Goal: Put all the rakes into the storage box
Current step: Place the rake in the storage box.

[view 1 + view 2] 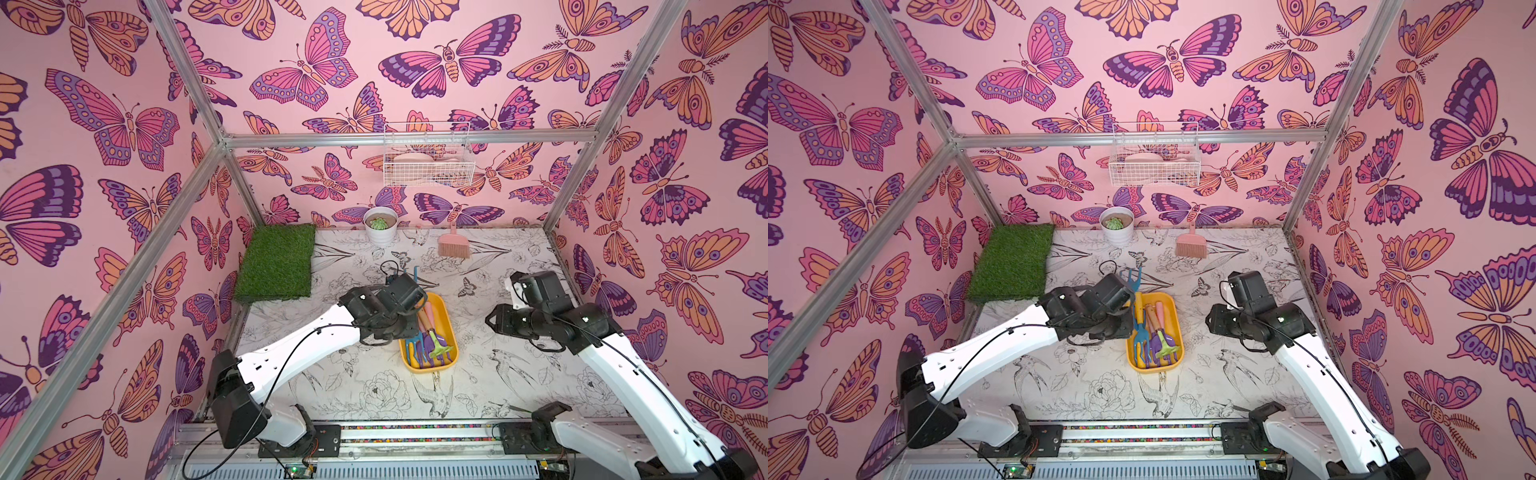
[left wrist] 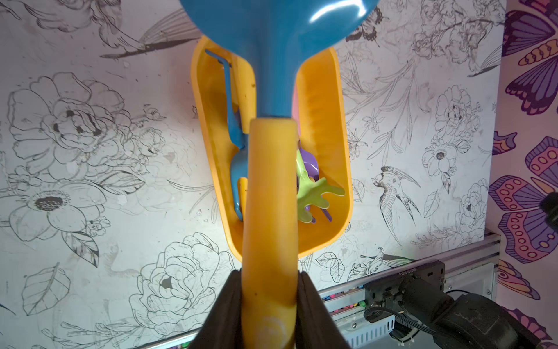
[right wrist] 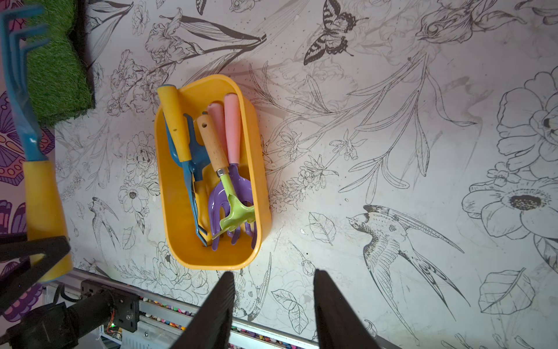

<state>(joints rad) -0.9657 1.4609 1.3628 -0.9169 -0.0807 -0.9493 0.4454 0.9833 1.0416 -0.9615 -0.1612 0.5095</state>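
Rake [image 3: 37, 181] tines show in right wrist view, not left.

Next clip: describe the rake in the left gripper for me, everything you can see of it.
The rake has a glossy blue head, plastic by its look, fanning from a narrow neck into curved tines, set in a thick, smooth yellow handle. The left gripper is shut on the handle's end, its only visible contact. It is held off the table, tines toward the back wall, above the storage box, apparently not touching it.
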